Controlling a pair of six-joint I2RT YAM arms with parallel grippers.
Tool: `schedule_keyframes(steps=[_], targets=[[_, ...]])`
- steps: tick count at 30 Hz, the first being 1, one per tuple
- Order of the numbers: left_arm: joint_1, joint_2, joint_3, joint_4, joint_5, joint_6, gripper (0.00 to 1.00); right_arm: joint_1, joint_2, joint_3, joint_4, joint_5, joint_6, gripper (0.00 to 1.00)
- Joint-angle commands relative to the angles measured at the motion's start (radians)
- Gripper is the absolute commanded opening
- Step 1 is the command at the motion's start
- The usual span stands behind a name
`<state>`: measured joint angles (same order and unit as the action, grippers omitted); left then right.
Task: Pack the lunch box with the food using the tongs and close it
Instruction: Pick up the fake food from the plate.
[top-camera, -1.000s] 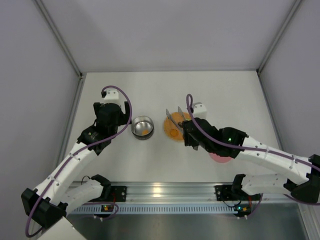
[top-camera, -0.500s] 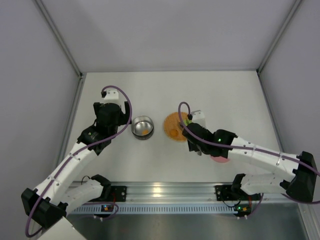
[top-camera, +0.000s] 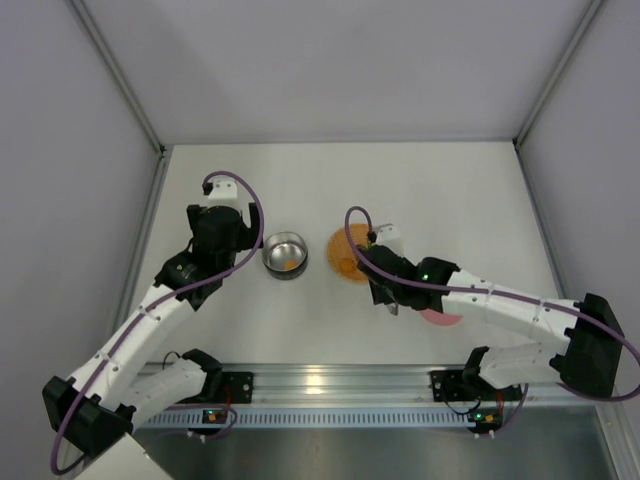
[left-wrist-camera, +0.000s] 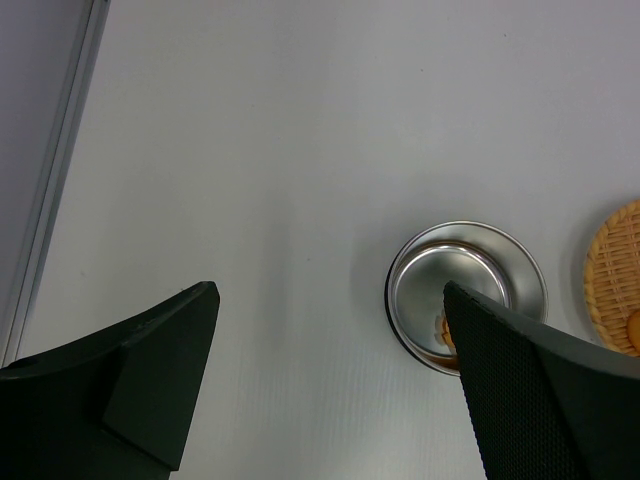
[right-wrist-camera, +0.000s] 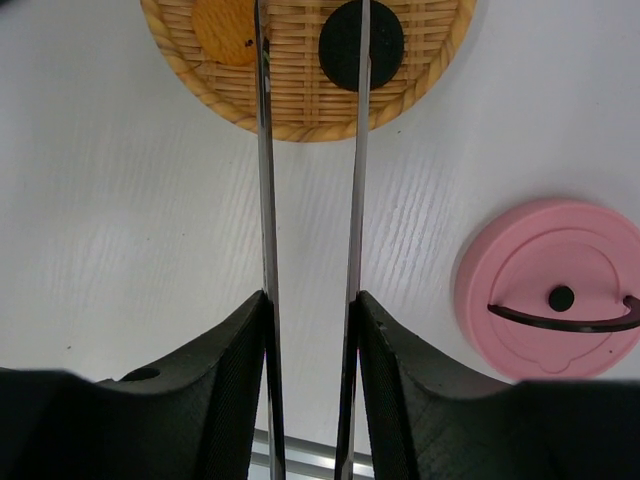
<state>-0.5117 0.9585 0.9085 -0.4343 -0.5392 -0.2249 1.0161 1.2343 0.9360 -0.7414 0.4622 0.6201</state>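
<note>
Top external view: I see the steel bowl (top-camera: 285, 253) of the lunch box standing uncovered on the table (top-camera: 450, 190), left of centre, with an orange item showing inside it. The woven disc (top-camera: 343, 256) lies just right of the bowl, apart from it. The pink lid (top-camera: 441, 316) lies on the table, right of the disc and nearer the arm bases, partly hidden under the right arm.

Left wrist view: the left gripper (left-wrist-camera: 330, 290) hangs above the table with its fingers (left-wrist-camera: 150, 370) spread wide and nothing between them. The finger on the right of this view covers the bowl's lower right rim. One orange-brown food piece (left-wrist-camera: 443, 328) lies at the bottom of the bowl, partly behind that finger.

Right wrist view: the right gripper (right-wrist-camera: 310, 297) pinches the tongs (right-wrist-camera: 266, 180). Its pads (right-wrist-camera: 235, 370) press on the outer faces of the two arms, which run nearly parallel with a narrow gap between them. The arms reach over the near rim of the disc. One arm runs along the edge of an orange piece (right-wrist-camera: 222, 30); the other crosses a black piece (right-wrist-camera: 345, 42). Both pieces lie on the disc. The top edge cuts off the tong tips, so I cannot tell whether they touch either piece. The lid lies with its black handle (right-wrist-camera: 560, 318) upward, well apart from the tongs.
</note>
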Motion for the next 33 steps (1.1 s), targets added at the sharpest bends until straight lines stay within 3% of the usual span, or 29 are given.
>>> schedule_keyframes(steps=[1,21,33], targets=[[-0.002,-0.009,0.036,0.003,-0.001,0.007,0.99,-0.016,0.007,0.012,0.079,-0.011,-0.013,0.38],[-0.004,-0.014,0.036,0.005,0.001,0.007,0.99,-0.017,0.007,0.084,0.045,0.010,-0.016,0.22],[-0.004,-0.014,0.036,0.005,0.002,0.009,0.99,-0.016,-0.013,0.172,0.025,0.003,-0.026,0.18]])
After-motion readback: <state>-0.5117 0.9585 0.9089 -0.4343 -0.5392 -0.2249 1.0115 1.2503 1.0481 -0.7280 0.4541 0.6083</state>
